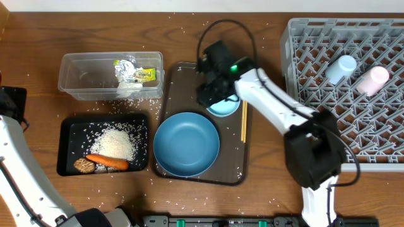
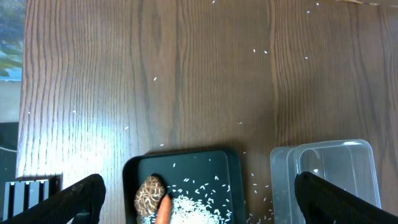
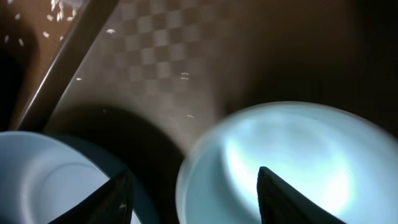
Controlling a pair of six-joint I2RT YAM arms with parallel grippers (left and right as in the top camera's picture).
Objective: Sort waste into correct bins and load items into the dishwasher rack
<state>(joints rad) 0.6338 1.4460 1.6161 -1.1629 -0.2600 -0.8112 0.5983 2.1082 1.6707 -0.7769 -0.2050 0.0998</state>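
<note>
Your right claw [image 3: 194,177] (spread, holding nothing) straddles the rim of the bowl [image 3: 298,155]; a shallow pinch could drop it onto the plate [image 1: 186,145].

Light blue bowl [image 3: 298,149] — blurred, cut off below
</note>
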